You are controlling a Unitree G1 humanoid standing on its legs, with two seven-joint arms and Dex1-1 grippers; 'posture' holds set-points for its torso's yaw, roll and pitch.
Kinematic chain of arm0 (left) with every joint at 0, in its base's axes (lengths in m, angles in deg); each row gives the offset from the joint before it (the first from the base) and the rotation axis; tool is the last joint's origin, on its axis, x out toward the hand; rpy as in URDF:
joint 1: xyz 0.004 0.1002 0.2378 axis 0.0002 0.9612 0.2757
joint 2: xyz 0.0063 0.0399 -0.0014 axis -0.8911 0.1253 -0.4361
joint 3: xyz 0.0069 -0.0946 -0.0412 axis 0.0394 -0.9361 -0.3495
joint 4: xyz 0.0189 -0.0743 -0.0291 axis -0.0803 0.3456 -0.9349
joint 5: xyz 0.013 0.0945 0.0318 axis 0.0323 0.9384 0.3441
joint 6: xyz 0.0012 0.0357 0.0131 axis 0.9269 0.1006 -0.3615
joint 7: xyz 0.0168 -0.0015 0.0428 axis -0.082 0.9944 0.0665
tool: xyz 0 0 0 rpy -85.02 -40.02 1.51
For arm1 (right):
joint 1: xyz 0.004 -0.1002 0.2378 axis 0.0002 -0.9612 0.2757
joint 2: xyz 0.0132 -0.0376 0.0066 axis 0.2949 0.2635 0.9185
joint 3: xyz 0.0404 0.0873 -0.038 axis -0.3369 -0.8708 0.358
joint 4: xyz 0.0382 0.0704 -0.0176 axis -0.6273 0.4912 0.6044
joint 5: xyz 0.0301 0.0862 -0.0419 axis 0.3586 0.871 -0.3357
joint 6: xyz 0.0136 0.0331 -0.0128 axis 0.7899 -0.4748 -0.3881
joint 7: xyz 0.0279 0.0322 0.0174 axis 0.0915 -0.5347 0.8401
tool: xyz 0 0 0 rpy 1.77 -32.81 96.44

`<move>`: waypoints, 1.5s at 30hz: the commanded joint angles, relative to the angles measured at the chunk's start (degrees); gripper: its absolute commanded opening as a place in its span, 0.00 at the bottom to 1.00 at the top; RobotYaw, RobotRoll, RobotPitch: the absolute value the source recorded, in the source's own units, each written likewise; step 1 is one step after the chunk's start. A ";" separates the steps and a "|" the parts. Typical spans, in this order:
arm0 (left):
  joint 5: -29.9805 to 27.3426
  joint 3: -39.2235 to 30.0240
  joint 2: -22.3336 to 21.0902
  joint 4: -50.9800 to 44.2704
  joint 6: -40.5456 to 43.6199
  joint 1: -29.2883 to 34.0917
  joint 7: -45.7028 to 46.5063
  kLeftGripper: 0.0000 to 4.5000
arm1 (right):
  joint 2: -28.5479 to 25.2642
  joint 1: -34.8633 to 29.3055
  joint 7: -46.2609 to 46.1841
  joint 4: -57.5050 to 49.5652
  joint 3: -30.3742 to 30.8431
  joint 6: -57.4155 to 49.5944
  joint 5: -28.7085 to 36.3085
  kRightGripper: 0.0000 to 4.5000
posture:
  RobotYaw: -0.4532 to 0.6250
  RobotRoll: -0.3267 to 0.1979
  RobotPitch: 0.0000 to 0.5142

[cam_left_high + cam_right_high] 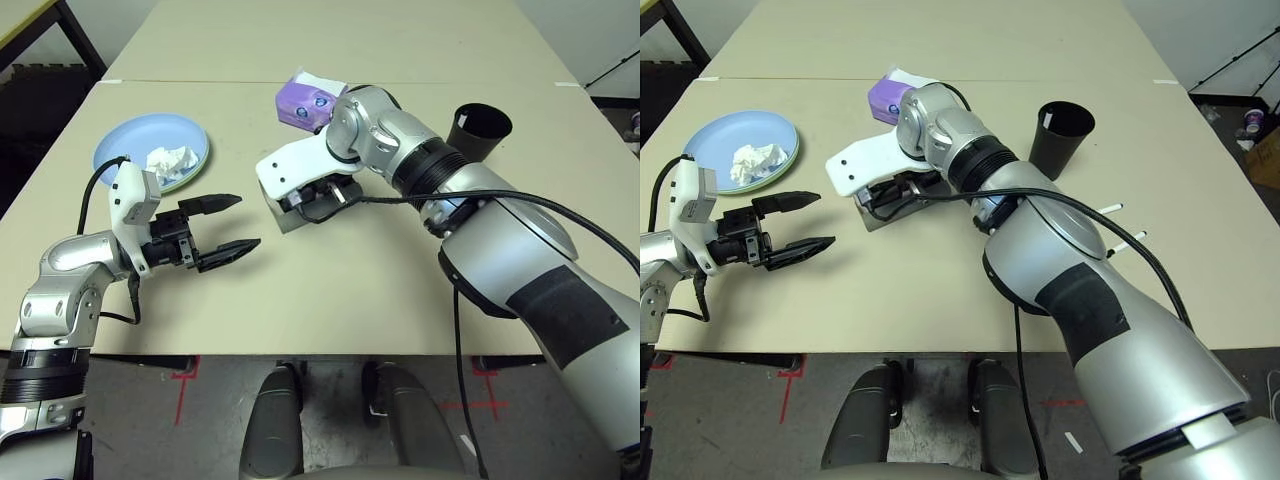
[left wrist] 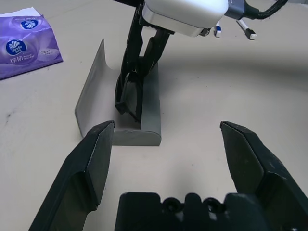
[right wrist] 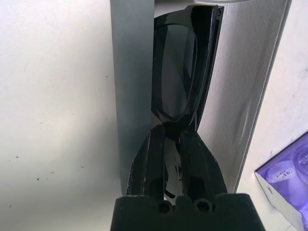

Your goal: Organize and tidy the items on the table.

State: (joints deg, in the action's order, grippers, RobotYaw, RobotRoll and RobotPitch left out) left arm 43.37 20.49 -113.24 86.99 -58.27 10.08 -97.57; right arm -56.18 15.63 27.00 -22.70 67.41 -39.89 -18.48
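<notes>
On the large matte beige table (image 1: 330, 300) we count one open grey glasses case (image 2: 120, 115), one pair of glossy black folded sunglasses (image 3: 180, 72), one pale blue round plate (image 1: 130, 140) that seems to sit on a green one showing only as a rim, one crumpled white tissue (image 1: 168, 160) lying on that plate, one black tapered cup (image 1: 1060, 135), one purple tissue packet (image 1: 305, 100) and two white pens (image 1: 1118, 225). What the coming move turns on, as we judge it, is how the sunglasses sit against the case: our right gripper (image 3: 173, 137) points steeply down with its fingers closed on the sunglasses, which hang below them inside the open case, their long axis running along the case's trough between its raised lid and its low front wall. So the drop is straight down, not sideways. Seen from our head, the case lies at the table's middle; the plate is at ten o'clock from it, the packet at twelve, the cup at two, the pens at four. Our left gripper (image 1: 215, 230) hovers at eight o'clock from the case, fingers spread wide and empty, aimed at the case's near end. The right arm is plainly the nearer, being already in the case.
</notes>
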 commanded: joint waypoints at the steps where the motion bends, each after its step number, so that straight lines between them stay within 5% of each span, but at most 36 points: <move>1: 0.10 -0.20 -0.76 -0.35 -0.17 0.54 -0.28 1.00 | -0.20 -0.65 1.59 -0.73 0.24 0.80 -0.10 0.07 | 0.52 0.62 0.36; 5: 0.14 -0.18 -0.80 -0.22 -0.24 0.43 -0.33 1.00 | -0.36 -0.76 2.16 -0.93 0.18 1.03 -0.23 0.07 | 0.52 0.62 0.36; 10: 0.20 -0.10 -0.88 -0.09 -0.27 0.29 -0.45 1.00 | -0.56 -0.54 1.82 -0.82 -0.47 0.53 0.13 0.30 | 0.51 0.62 0.35; 19: 0.31 0.39 -0.88 0.44 -0.16 -0.51 -0.78 1.00 | -3.35 0.77 2.43 -2.53 -3.15 0.62 2.10 0.99 | 0.50 0.62 0.35; 26: 0.54 0.68 -0.94 1.21 -0.20 -1.28 -1.16 1.00 | -8.73 0.04 7.57 -8.95 -6.88 -1.90 5.95 0.99 | 0.49 0.62 0.34; 33: 1.45 1.71 -0.92 4.01 -0.66 -3.73 -2.16 1.00 | -12.37 -8.07 10.38 -21.32 -17.92 -16.03 18.15 0.99 | 0.46 0.62 0.34; 45: 2.33 2.98 -0.68 6.89 -1.10 -5.92 -3.55 1.00 | -13.84 -26.36 -4.40 -41.27 -32.01 -34.59 32.65 0.99 | 0.44 0.62 0.35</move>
State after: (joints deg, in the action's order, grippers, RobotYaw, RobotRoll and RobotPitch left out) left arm 45.26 22.70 -113.69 93.59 -58.99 4.23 -100.43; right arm -69.51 -9.09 24.63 -61.74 36.94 -72.81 12.40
